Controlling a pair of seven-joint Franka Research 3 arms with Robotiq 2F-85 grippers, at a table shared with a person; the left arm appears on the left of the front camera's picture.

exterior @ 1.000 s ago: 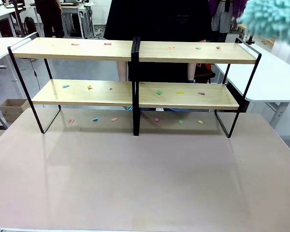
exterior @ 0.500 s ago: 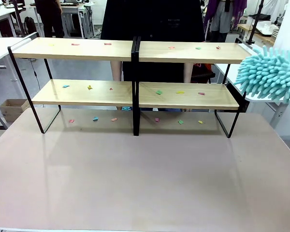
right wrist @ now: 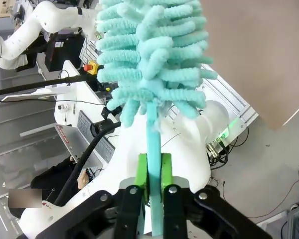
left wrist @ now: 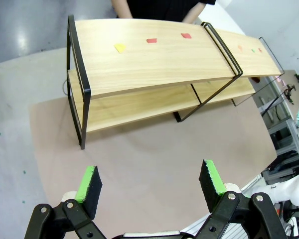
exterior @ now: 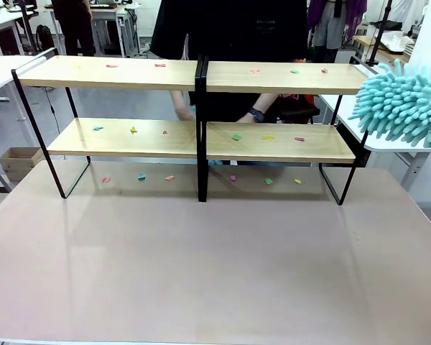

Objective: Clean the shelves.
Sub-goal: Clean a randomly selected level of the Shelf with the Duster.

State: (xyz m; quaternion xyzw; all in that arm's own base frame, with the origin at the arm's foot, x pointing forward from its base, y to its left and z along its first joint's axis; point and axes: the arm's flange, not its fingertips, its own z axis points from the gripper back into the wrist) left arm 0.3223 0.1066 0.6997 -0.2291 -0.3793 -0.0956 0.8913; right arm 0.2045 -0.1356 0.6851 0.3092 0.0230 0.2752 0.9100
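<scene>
Beige tabletop (exterior: 215, 266) (scraps (exterior: 141, 176) beneath shelves (exterior: 129, 74))

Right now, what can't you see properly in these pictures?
Front view: the duster runs off the right edge, cutting off its handle.
Front view: the person's arms are partly behind the shelves.
Front view: the coloured scraps are too small to identify.
Left wrist view: the top board covers much of the lower board.
Right wrist view: the duster's head blocks what lies beyond the right claw.
</scene>
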